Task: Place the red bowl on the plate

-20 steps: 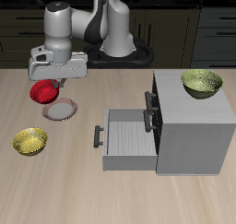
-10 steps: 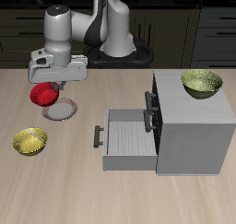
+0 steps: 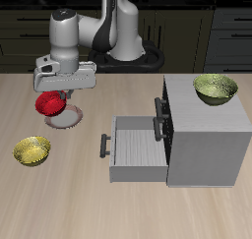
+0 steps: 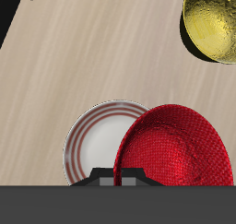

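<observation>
Wood-grain tabletop (image 3: pixel 69 199), dark cabinets behind. Gripper (image 3: pixel 61 93) hangs low over the table, clamped on the rim of the red bowl (image 3: pixel 50 103); fingers themselves are mostly hidden in the wrist view behind the dark gripper body, so the grip is judged from the bowl hanging off the table. Red bowl (image 4: pixel 173 147) sits tilted, carried above and partly overlapping the plate (image 4: pixel 97 143), not yet centred on it or set down. Plate (image 3: pixel 67 117) lies flat on the table just under and beside the bowl. Handling call: bowl looks small, rigid, light, glossy so probably slippery; a rim pinch is the only hold a two-finger gripper gets, and a one-sided pinch lets it swing or tilt, as it seems to here. Lower gently, level out over the pale centre before letting go, else it may land on the rim and slide. Outward: one yellow-green bowl (image 3: pixel 32 150) nearer the front edge, another yellow-green bowl (image 3: pixel 216 88) on top of the grey cabinet (image 3: pixel 207 145), whose drawer (image 3: pixel 133 149) stands pulled open.
</observation>
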You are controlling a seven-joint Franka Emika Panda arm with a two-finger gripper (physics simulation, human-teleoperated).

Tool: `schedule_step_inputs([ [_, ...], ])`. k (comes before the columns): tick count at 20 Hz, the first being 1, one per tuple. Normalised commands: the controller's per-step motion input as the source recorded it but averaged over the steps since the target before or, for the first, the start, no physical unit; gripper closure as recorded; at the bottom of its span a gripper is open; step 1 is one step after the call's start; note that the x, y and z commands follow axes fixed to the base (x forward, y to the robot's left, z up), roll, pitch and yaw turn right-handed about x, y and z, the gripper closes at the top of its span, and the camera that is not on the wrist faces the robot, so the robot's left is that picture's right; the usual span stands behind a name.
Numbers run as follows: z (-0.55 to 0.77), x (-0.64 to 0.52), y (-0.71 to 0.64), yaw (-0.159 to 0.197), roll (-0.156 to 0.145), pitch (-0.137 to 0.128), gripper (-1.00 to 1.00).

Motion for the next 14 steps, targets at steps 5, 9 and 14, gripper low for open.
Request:
schedule_step_inputs([
  [5, -0.09, 0.06, 0.03, 0.006, 0.010, 0.011, 1.00],
  [9, -0.21, 0.05, 0.03, -0.002, -0.001, 0.029, 1.00],
  [14, -0.25, 0.04, 0.06, -0.001, 0.001, 0.046, 1.00],
])
